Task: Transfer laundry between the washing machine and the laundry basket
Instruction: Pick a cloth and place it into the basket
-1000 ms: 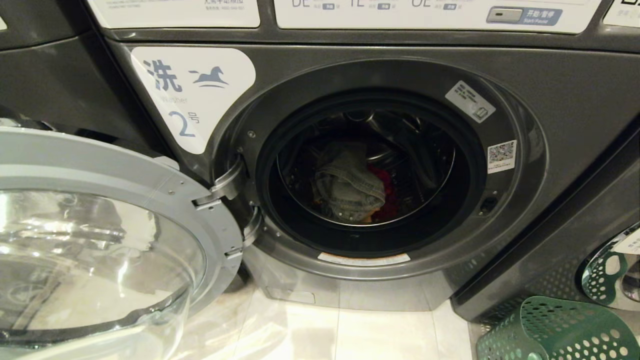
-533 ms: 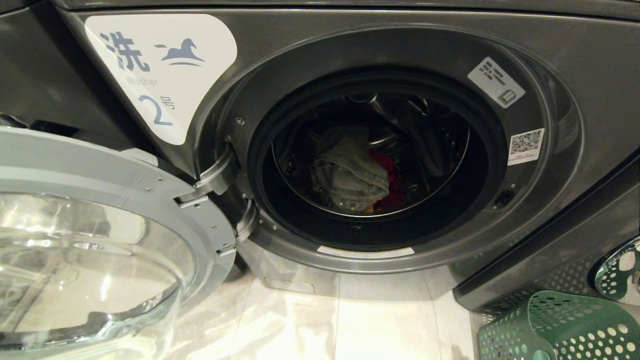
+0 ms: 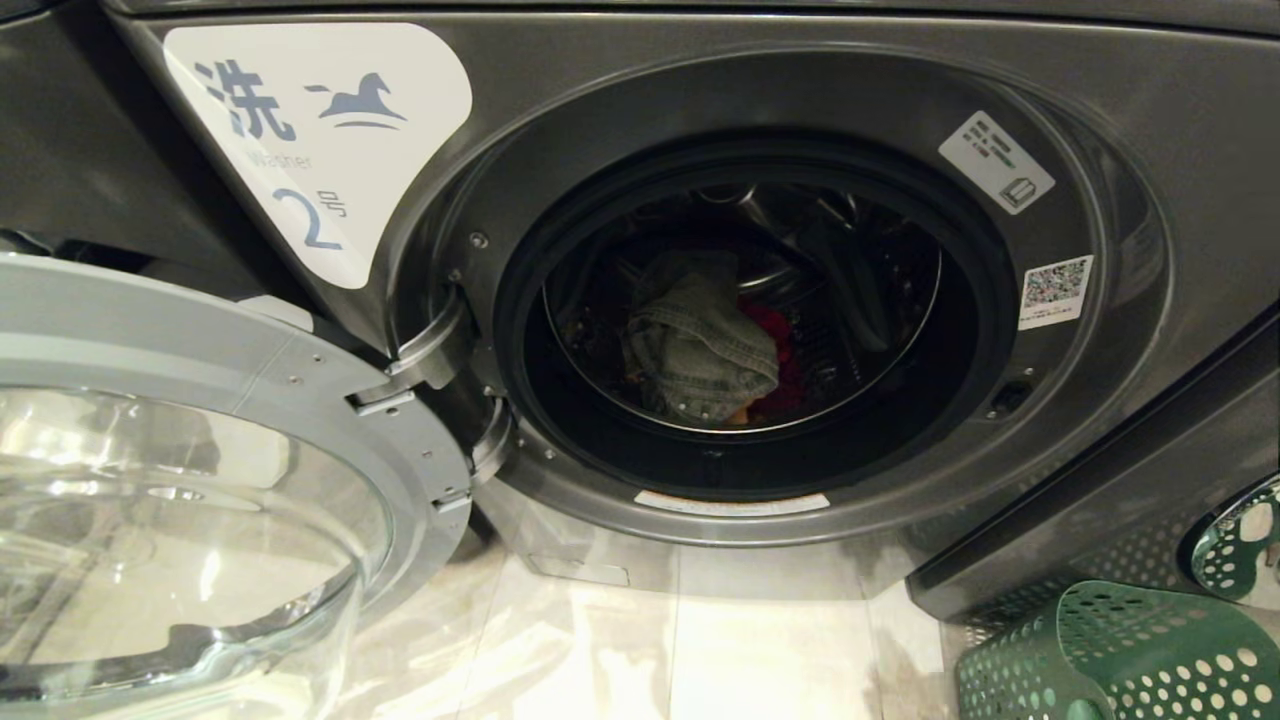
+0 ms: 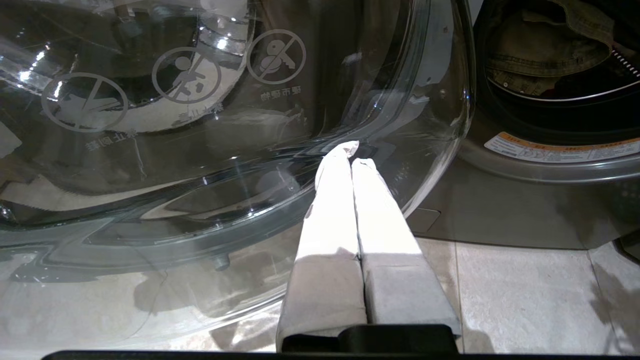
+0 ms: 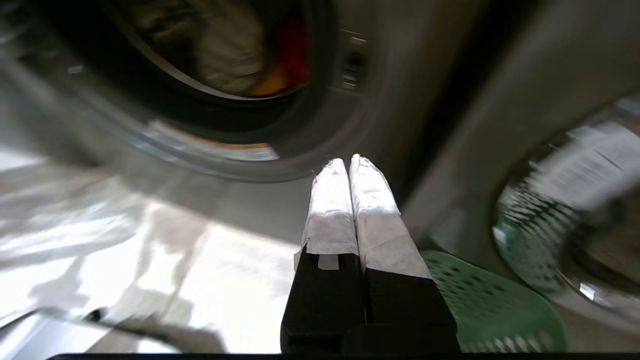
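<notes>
The dark grey washing machine (image 3: 1120,150) labelled 2 fills the head view with its round glass door (image 3: 200,470) swung open to the left. Inside the drum lies the laundry (image 3: 700,345): a grey-beige garment over a red one, with a bit of orange beneath. The green perforated laundry basket (image 3: 1120,660) stands on the floor at the lower right. Neither arm shows in the head view. My left gripper (image 4: 351,152) is shut and empty, low beside the open glass door (image 4: 200,150). My right gripper (image 5: 348,162) is shut and empty, low above the floor between the drum opening (image 5: 215,65) and the basket (image 5: 480,300).
Pale floor tiles (image 3: 700,650) lie in front of the machine. A neighbouring grey machine (image 3: 1150,480) stands at the right, its chrome-rimmed door (image 3: 1240,545) just above the basket. The open glass door juts out over the floor on the left.
The head view has dropped and drawn closer to the machine, so the control panel has left the top of the view. The laundry and basket have not moved.
</notes>
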Robot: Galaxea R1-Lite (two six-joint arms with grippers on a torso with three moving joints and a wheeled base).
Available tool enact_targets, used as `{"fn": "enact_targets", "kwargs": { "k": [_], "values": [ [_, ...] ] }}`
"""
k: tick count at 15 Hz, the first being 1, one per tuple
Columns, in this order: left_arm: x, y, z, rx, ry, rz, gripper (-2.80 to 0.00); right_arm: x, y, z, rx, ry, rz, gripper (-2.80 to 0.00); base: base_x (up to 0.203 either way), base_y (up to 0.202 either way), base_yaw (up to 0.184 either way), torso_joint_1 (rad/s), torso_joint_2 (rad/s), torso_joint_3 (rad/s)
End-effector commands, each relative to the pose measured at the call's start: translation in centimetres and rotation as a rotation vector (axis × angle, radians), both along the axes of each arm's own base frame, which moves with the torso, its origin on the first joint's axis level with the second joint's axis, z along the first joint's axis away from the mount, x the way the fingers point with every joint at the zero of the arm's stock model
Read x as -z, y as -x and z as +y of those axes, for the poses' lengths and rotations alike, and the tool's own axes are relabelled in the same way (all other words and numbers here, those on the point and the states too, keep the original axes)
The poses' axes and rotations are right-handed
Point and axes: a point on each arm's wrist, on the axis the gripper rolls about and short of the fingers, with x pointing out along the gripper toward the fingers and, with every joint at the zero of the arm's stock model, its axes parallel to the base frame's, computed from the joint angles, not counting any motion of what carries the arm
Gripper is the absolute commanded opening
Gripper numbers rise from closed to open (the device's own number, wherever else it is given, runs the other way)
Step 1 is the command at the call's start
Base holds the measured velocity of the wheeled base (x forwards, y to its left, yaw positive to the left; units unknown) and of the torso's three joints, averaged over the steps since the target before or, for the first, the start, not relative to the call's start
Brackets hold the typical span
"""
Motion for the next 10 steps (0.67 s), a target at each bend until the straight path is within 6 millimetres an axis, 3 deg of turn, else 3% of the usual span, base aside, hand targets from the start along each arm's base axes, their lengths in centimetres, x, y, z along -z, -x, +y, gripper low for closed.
{"fn": "enact_targets", "kwargs": {
  "k": [1,4,7,10],
  "values": [
    [1.1,-0.3,0.0,-0.001,0.002,0.04,-2.8,-2.5,-7.2,0.4,-0.205,0.001,0.258,-2.8,0.0,0.0,0.0,0.0,0.0,0.0],
    [1.1,-0.3,0.0,-0.001,0.002,0.04,-2.8,-1.5,-13.2,2.0,-0.46,0.091,0.45,-2.8,0.0,0.0,0.0,0.0,0.0,0.0],
    [1.1,-0.3,0.0,0.001,0.002,0.04,-2.8,0.5,-15.6,7.3,-0.735,0.235,0.577,-2.8,0.0,0.0,0.0,0.0,0.0,0.0],
    [1.1,-0.3,0.0,0.001,0.002,0.039,-2.8,2.8,-18.6,11.9,-0.794,0.307,0.628,-2.8,0.0,0.0,0.0,0.0,0.0,0.0]
  ]
}}
